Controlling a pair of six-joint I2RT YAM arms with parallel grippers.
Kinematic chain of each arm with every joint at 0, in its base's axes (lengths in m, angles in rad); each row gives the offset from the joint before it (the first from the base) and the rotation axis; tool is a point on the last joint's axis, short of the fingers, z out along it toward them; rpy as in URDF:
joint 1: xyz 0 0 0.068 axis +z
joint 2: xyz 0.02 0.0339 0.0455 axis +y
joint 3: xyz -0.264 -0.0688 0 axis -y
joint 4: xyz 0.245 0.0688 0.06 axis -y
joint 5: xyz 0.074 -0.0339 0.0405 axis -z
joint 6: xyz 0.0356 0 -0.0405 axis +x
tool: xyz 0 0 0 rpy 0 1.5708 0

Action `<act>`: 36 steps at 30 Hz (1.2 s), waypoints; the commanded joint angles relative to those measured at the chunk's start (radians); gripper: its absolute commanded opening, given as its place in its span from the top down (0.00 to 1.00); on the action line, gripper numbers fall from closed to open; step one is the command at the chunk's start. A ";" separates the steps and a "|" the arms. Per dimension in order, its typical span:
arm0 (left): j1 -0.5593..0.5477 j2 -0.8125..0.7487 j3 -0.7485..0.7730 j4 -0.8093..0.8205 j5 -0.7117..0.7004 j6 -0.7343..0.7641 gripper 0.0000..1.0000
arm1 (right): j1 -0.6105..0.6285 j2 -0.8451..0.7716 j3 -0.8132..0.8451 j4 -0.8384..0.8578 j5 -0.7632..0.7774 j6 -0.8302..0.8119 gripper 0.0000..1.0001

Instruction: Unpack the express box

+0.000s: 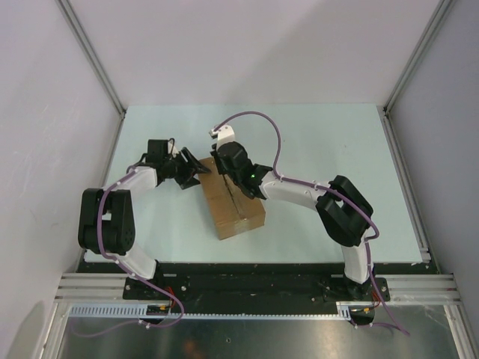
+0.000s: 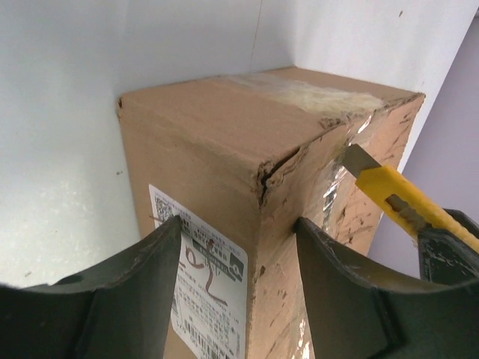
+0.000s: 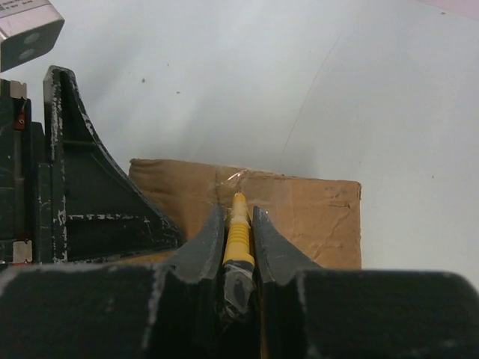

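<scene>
The express box (image 1: 232,206) is a brown carton lying in the middle of the table, its taped centre seam facing up. My left gripper (image 1: 196,170) straddles the box's upper left long edge near its far end. In the left wrist view the box (image 2: 209,149) shows its white label (image 2: 206,277), and the gripper (image 2: 236,224) has one finger pressed on each face beside that edge. My right gripper (image 1: 219,157) is over the box top, shut on a yellow utility knife (image 3: 237,232). The gripper (image 3: 238,213) holds the blade tip at the taped seam near the box (image 3: 314,217) edge. The knife also shows in the left wrist view (image 2: 397,202).
The light green table (image 1: 337,149) is fenced by white walls with aluminium posts (image 1: 90,52) at the back corners. A black rail (image 1: 247,288) runs along the near edge by the arm bases. The left arm's fingers (image 3: 82,194) stand close beside the knife.
</scene>
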 commanded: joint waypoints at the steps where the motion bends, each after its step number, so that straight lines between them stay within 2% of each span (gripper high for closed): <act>1: 0.003 0.014 -0.037 -0.031 -0.003 -0.086 0.39 | 0.010 -0.014 0.031 -0.087 0.010 0.034 1.00; 36: 0.021 0.019 -0.053 -0.020 -0.047 -0.121 0.39 | 0.126 -0.264 -0.090 -0.419 0.039 0.131 1.00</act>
